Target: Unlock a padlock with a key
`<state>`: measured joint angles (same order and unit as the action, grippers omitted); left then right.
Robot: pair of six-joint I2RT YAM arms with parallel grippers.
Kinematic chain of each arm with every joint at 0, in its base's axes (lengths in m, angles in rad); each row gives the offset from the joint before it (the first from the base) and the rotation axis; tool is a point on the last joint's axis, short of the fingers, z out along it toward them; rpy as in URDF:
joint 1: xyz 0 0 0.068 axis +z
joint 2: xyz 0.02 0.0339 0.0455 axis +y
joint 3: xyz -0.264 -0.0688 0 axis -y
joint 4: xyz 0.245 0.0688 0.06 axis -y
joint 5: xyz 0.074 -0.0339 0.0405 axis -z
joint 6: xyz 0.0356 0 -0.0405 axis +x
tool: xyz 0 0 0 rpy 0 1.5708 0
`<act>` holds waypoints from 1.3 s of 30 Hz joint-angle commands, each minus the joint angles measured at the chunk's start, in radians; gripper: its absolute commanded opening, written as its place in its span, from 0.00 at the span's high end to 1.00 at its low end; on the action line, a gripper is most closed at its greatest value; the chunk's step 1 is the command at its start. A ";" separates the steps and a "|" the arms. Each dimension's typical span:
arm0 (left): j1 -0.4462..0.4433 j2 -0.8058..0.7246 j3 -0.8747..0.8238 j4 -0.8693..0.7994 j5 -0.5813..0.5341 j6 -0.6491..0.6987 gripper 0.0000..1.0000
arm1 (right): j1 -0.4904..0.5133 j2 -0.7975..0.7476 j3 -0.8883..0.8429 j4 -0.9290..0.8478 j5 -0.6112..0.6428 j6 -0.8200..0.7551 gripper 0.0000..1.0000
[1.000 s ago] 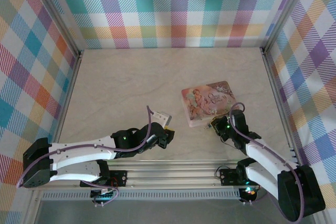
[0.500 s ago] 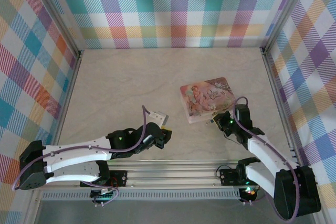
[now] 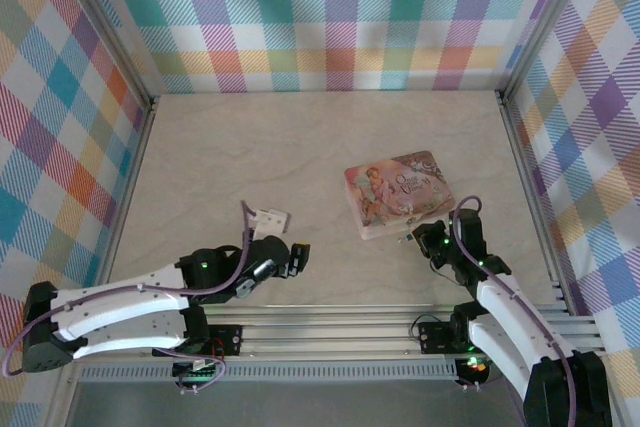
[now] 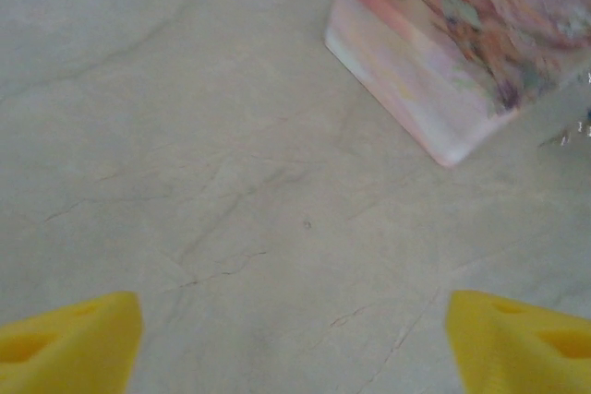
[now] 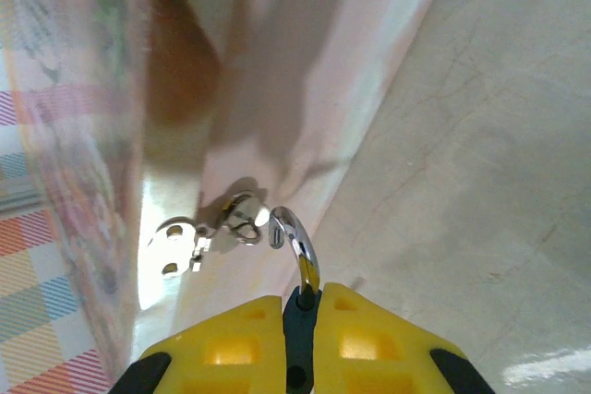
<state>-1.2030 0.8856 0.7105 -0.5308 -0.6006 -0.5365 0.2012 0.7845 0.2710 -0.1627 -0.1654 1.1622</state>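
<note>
Flat pink illustrated box lying right of centre on the pale marbled table, one corner turned toward the near edge, pastel plaid walls on three sides, grooved metal rail along the front

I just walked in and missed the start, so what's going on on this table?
The right gripper has its jaws shut on a small padlock with its shackle open, and a metal latch is fixed to the side of the pink box. The left gripper hangs well above the table to the box's left, jaws wide open and holding nothing. No unlocking is visibly under way.
</note>
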 commanded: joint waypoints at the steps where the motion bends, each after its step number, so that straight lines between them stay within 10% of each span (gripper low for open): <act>1: -0.004 -0.046 0.027 -0.095 -0.083 -0.016 0.00 | -0.008 0.029 0.059 -0.024 0.003 -0.040 1.00; 25: 0.185 -0.040 -0.054 -0.081 0.174 -0.176 0.00 | 0.022 0.122 0.418 -0.216 -0.037 -0.231 1.00; 30: 0.360 0.084 -0.038 -0.132 0.376 -0.209 0.00 | 0.201 0.234 0.466 -0.212 0.024 -0.252 1.00; 39: 0.376 0.209 0.038 -0.256 0.353 -0.241 0.00 | 0.598 0.745 0.753 -0.152 0.023 -0.333 1.00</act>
<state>-0.8387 1.0924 0.7063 -0.7174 -0.2581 -0.7490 0.7219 1.4155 0.9123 -0.3397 -0.1177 0.8940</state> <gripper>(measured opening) 0.999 0.110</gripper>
